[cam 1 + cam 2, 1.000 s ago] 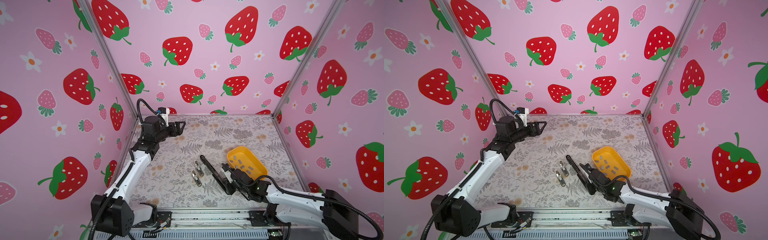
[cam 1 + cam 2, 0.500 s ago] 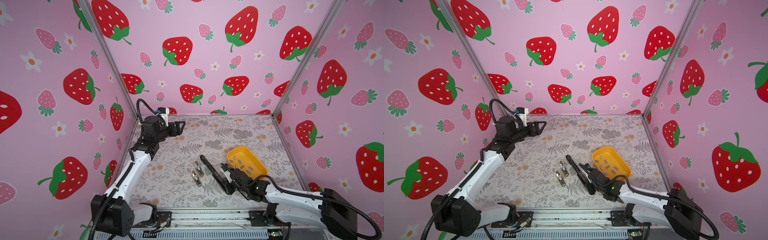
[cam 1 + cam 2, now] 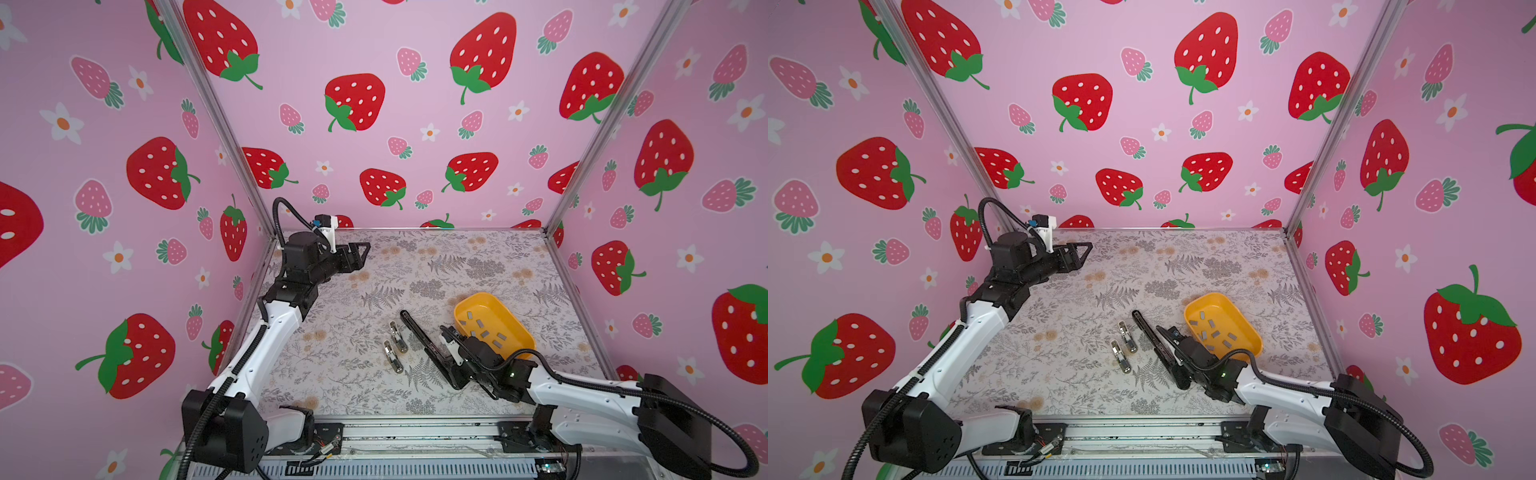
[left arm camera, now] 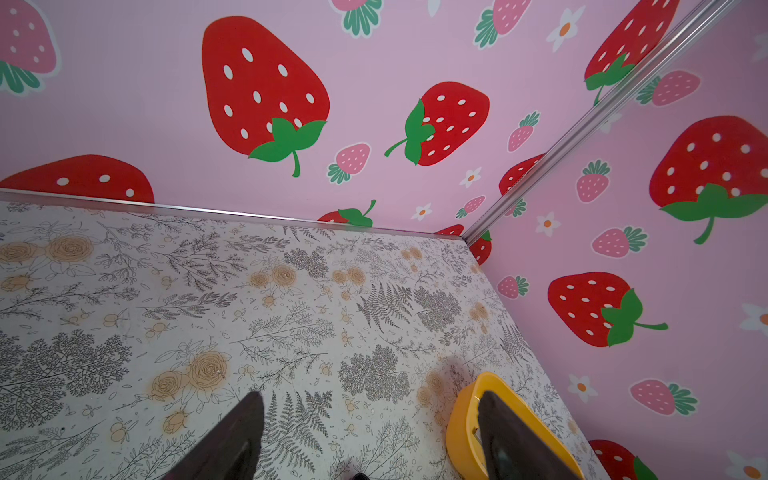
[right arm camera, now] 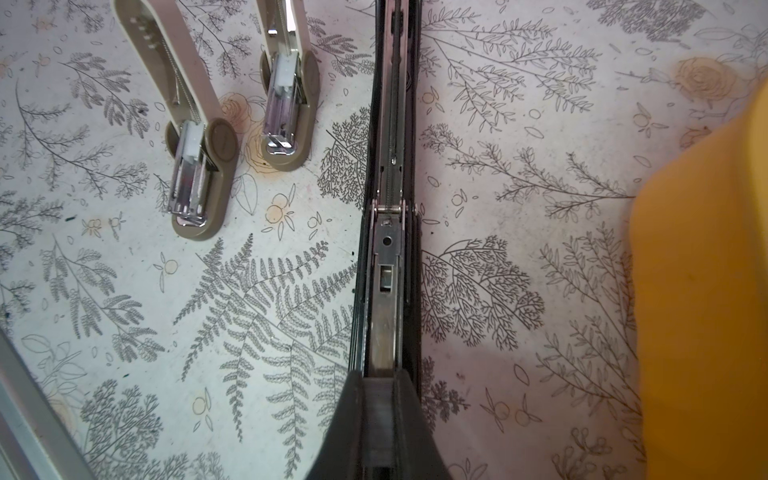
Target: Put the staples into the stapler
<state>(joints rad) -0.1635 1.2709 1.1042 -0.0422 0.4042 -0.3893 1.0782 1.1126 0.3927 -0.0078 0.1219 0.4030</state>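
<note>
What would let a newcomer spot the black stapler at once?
On the floral table, find the yellow tray at right. The black stapler lies just left of it, opened flat, one end at the right gripper. Its two tan neighbours are far shorter.

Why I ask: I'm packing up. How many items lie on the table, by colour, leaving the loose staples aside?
Black stapler: 1
Tan staplers: 2
Yellow tray: 1
Total: 4
</note>
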